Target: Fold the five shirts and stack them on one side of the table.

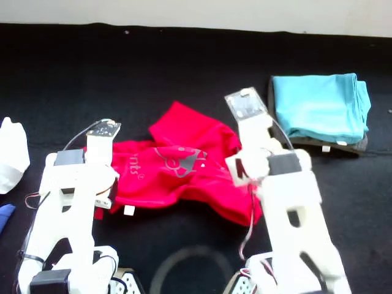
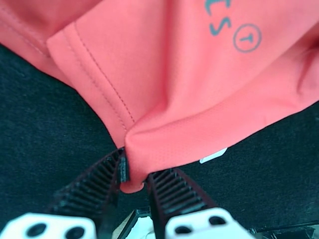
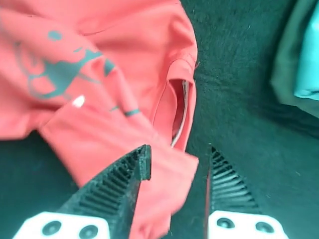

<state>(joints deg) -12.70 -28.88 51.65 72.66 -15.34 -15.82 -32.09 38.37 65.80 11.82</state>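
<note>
The red shirt lies crumpled in the middle of the black table, unfolded, its printed front facing up and one part bunched up toward the far side. A small white tag shows at its near left edge.

The left gripper is at the shirt's left edge and pinches a fold of the red cloth — its two ribbed fingers stand narrow with the fabric caught between them, the hem seam running off just beside the pinch. The right gripper is at the shirt's right side with its fingers partly open; a flap of red cloth lies between and under them, but they do not close on it.

In the far right corner a turquoise shirt lies folded on top of a dark folded shirt — a neat stack, well apart from the red one. At the table's left edge sits a white cloth, and a bit of blue cloth shows just nearer than it.
</note>
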